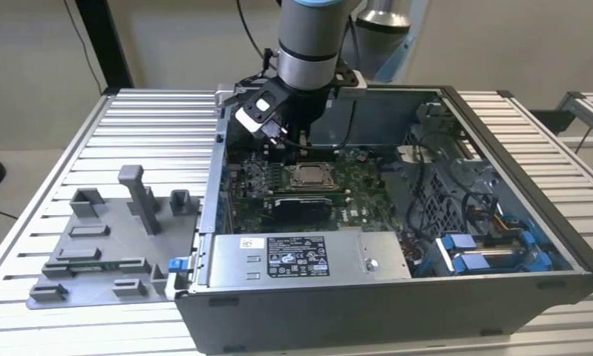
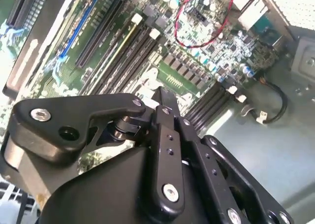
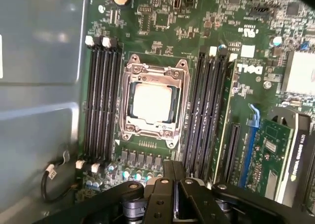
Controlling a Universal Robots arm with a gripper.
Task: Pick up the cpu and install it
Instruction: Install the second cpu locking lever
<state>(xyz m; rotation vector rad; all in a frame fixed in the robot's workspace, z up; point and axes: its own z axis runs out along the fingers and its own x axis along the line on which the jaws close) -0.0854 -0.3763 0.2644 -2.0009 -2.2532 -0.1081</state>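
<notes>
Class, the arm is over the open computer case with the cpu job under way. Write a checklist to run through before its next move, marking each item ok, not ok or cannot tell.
1. cpu lies inside the socket frame: ok.
2. cpu level, fully seated: cannot tell.
3. gripper empty: cannot tell.
4. gripper clear of the memory slots: ok, apart in the first wrist view.
5. computer case open: ok.

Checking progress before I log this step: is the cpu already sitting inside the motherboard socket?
Yes. In the first wrist view the cpu lies flat inside the socket frame, and the gripper holds nothing.
</notes>
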